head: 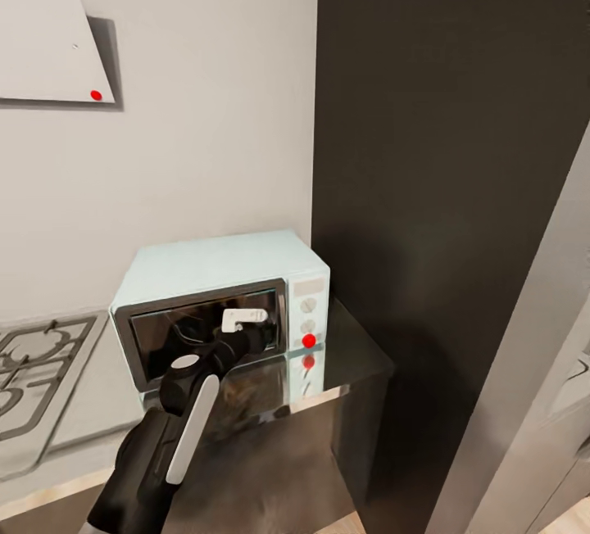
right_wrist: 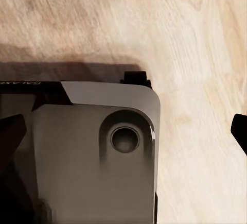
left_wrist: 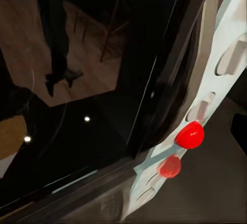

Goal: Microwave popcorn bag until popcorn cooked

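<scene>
One arm reaches its left claw (head: 260, 337) toward the closed microwave (head: 221, 305) near its red button (head: 309, 341), fingers' spacing indiscernible; heating seemingly remains.

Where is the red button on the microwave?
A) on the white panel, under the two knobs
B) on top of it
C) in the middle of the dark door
A: the red button sits at the bottom of the microwave's white panel, below the two knobs.
</scene>
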Available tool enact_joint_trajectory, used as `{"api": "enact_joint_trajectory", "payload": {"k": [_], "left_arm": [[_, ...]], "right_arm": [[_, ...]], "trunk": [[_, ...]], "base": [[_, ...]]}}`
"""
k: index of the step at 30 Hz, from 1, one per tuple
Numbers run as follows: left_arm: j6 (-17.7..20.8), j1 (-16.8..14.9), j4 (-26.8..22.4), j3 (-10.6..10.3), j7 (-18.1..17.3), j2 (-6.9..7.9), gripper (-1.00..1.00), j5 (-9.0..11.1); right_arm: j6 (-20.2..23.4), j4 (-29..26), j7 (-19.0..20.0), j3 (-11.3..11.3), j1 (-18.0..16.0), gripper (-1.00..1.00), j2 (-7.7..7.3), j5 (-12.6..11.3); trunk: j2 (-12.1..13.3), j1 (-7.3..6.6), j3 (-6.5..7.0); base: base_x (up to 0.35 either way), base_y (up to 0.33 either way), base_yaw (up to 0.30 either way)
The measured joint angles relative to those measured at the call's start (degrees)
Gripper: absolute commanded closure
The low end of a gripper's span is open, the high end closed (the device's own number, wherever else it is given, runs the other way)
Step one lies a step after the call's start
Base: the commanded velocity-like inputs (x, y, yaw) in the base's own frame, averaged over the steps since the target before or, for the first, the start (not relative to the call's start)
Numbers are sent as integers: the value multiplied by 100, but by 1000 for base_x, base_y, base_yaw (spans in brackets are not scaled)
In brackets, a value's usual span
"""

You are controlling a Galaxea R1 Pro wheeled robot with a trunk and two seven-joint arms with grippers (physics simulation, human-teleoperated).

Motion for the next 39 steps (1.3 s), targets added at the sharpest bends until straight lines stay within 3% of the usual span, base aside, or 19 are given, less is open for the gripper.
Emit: {"api": "enact_joint_trajectory", "payload": {"k": [3, 10, 15, 18, 23, 26, 29, 31, 34, 36, 39], "left_arm": [[-57, -254, 342, -2, 55, -8, -100, 50], [-54, -257, 348, -12, 77, -9, -100, 34], [-52, -256, 358, -298, 83, -15, -100, 41], [-41, -258, 368, -336, 85, -67, -100, 55], [261, -249, 369, -344, 84, -101, -100, 62], [312, -239, 405, -369, 85, -196, -100, 289], [320, -226, 644, -533, 84, -228, -100, 557], [304, -221, 1178, -577, 78, -222, -100, 628], [-64, -219, 2928, -596, 75, -227, -100, 639], [-727, -219, 3913, -590, 77, -228, -100, 676], [-2176, -219, 5773, -562, 49, -218, -100, 934]], "right_arm": [[0, 0, -2, 0, 0, -100, 0, 0], [-9, 0, 6, 0, 0, -100, -33, 0], [-22, 0, 1, 0, 0, -100, -49, 0], [-24, 0, -1, 0, 0, -100, -53, 0], [-23, 0, 2, 0, 0, -100, -53, 0], [-21, 0, 3, 0, 0, -100, -53, 0], [-19, 0, 0, 0, 0, -100, -58, 0], [-18, 0, 3, 0, 0, -100, -57, 0], [-17, 0, 6, 0, 0, -100, -59, 0], [-15, 0, 6, 0, 0, -100, -56, 0], [-17, 0, 2, 0, 0, -100, -58, 0]], "trunk": [[3, 4, 1], [3, 5, 1], [4, 5, 1], [4, 5, 1], [4, 5, 1], [4, 5, 1], [4, 5, 1], [4, 5, 0], [4, 6, 0], [4, 5, 0], [2, 3, 0]], "base": [[-251, 0, 0], [-337, 0, 0], [-344, 0, 0], [-344, 0, 0], [-345, 0, 0], [-345, 0, 0], [-345, 0, 0], [-345, 0, 0], [-341, 0, 0], [-283, 0, 0], [-133, 0, 0]]}}
